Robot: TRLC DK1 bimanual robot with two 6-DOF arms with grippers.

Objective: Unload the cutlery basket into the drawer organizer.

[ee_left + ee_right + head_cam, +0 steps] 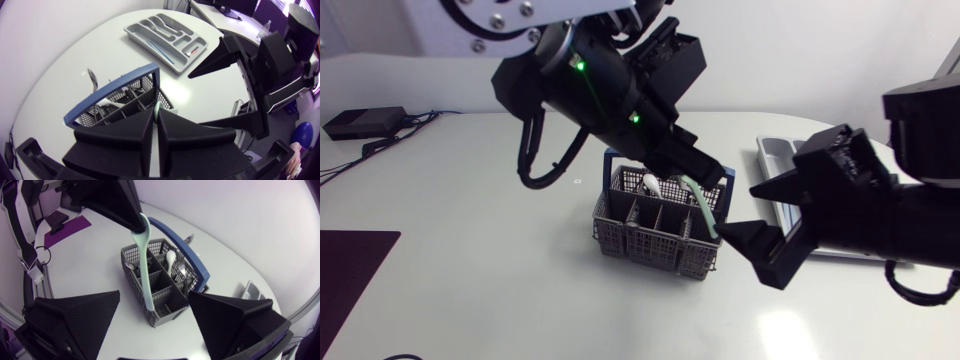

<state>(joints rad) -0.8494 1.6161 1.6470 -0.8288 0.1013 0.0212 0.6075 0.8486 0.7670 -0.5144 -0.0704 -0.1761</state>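
The left gripper (157, 114) has its fingers pressed together on the upper end of a pale green utensil (144, 265). The utensil hangs tilted, its lower end in the air above the end of the grey cutlery basket (650, 238) nearest the right gripper (740, 212). That gripper's jaws stand wide apart and hold nothing. In the head view it sits just right of the basket, its lower fingertip close to the rim.

The basket is at mid-frame, with its blue handle (112, 90) along the upper side. A white spoon (171, 257) and metal cutlery (181, 271) stand in its compartments. The drawer organizer (775, 150) lies at the right of the frame, partly hidden by the right arm and apart from the basket.

Bare table (470, 260) spreads across the left and lower centre. A dark mat (345, 270) meets the lower-left edge.
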